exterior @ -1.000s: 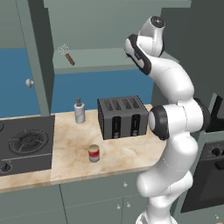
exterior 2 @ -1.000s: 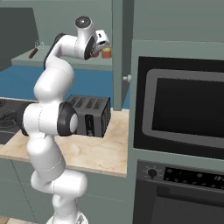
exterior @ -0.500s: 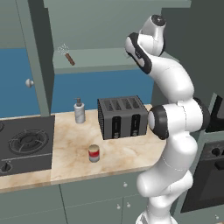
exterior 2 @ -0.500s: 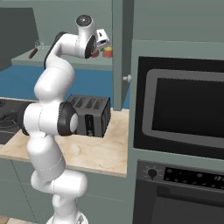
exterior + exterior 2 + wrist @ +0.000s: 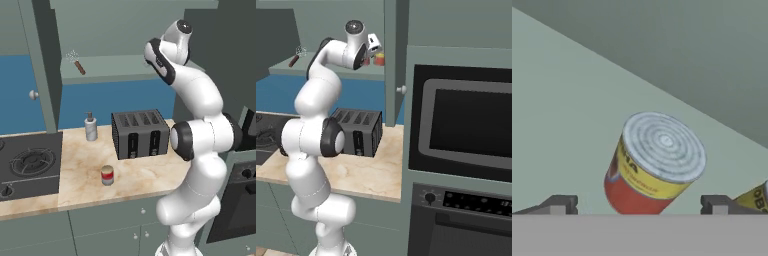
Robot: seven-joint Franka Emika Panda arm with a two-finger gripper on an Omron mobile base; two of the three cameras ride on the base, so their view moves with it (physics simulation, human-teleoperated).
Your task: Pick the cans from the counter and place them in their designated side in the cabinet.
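Note:
One can (image 5: 654, 162), red with a yellow band and a ribbed grey top, stands on the cabinet shelf (image 5: 557, 125). It sits between my gripper's (image 5: 639, 206) spread fingertips (image 5: 561, 204), with a gap on each side, so the gripper is open and holds nothing. From the right base view that can (image 5: 379, 59) shows beside the gripper (image 5: 375, 52), high at the shelf's right end. The other can (image 5: 107, 175), red with a pale band, stands on the beige counter (image 5: 80, 187) in front of the toaster.
A black toaster (image 5: 140, 134) and a pale pump bottle (image 5: 90, 127) stand on the counter, with the stove top (image 5: 27, 165) to the left. A small brush (image 5: 76, 62) lies on the shelf's left. A yellow-labelled thing (image 5: 757, 197) stands close beside the can. The cabinet door (image 5: 396, 50) hangs open next to the oven (image 5: 461, 125).
The jaws have opened off the red and yellow can, which now stands free on the shelf. The arm has hardly moved.

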